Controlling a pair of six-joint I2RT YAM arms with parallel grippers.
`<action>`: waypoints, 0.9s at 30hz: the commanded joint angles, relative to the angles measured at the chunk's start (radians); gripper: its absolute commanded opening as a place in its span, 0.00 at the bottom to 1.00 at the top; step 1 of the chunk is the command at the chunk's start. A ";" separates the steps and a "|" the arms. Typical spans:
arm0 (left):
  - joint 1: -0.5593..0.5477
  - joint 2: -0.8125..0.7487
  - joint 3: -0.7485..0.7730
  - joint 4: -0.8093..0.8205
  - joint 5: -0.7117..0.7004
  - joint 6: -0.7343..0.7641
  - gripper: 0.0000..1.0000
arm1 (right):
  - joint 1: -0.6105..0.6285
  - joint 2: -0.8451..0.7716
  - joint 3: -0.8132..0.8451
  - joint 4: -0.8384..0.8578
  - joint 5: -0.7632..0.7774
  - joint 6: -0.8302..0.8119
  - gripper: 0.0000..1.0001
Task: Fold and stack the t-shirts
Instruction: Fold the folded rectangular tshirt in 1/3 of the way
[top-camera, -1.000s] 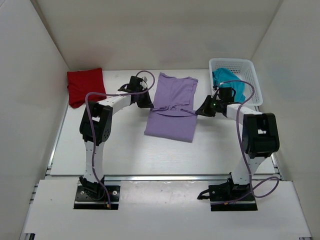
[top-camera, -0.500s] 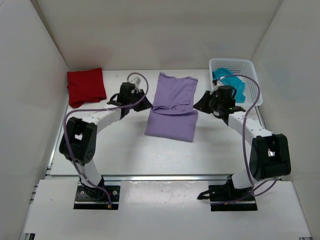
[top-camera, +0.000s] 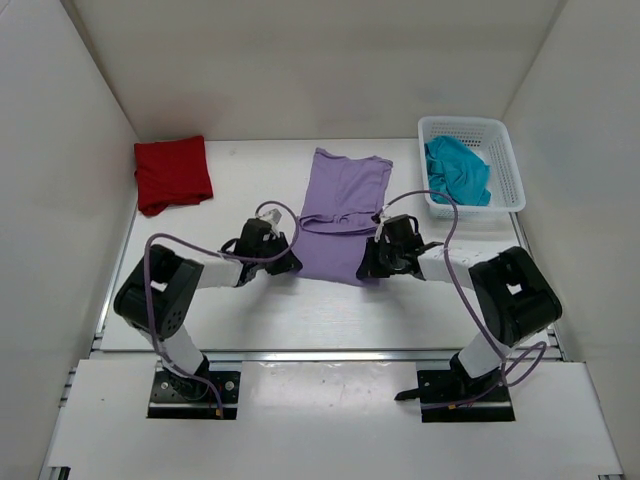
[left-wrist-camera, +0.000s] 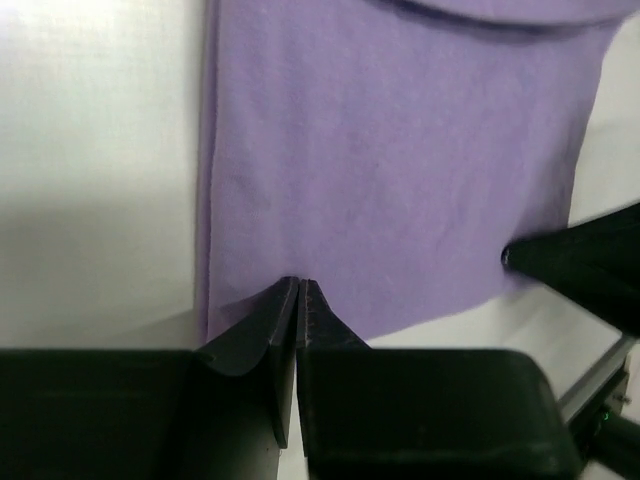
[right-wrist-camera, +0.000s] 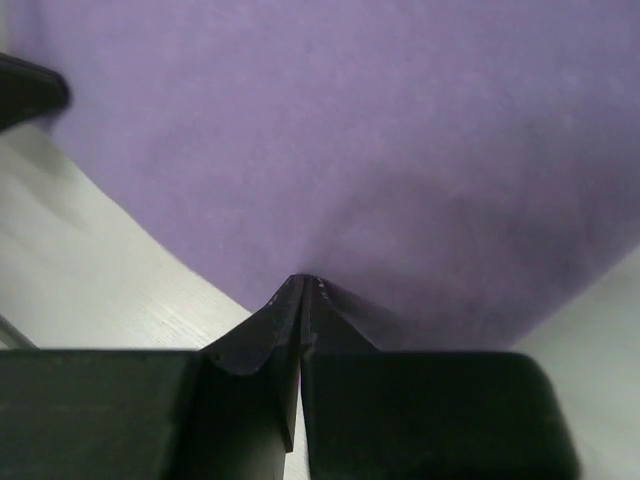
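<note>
The lavender t-shirt (top-camera: 340, 200) lies flat mid-table, neck at the far end, its sides folded in. My left gripper (top-camera: 291, 266) sits at the near-left hem corner. In the left wrist view its jaws (left-wrist-camera: 299, 281) are shut with the tips on the purple hem (left-wrist-camera: 400, 180). My right gripper (top-camera: 364, 271) sits at the near-right hem corner, shut (right-wrist-camera: 304, 279), and the cloth (right-wrist-camera: 350, 130) puckers at its tips. The deep red t-shirt (top-camera: 172, 173) lies folded at the far left. The teal t-shirt (top-camera: 458, 170) lies crumpled in the basket.
A white mesh basket (top-camera: 505, 150) stands at the far right and holds the teal shirt. White walls close in the table on the left, right and back. A metal rail runs along the near edge, between the table top and both arm bases.
Both grippers have come down from the shirt's middle sides to its near hem corners and now sit low on the table. Their jaws opened briefly and shut again.
</note>
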 joint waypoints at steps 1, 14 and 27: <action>-0.051 -0.119 -0.168 -0.027 -0.045 -0.004 0.16 | 0.051 -0.044 -0.094 0.068 0.021 -0.001 0.00; -0.015 -0.693 -0.423 -0.184 -0.046 0.006 0.23 | 0.177 -0.311 -0.084 -0.104 0.015 -0.015 0.19; -0.100 -0.636 -0.454 0.006 -0.022 -0.094 0.23 | 0.250 0.105 0.188 0.154 -0.085 0.002 0.00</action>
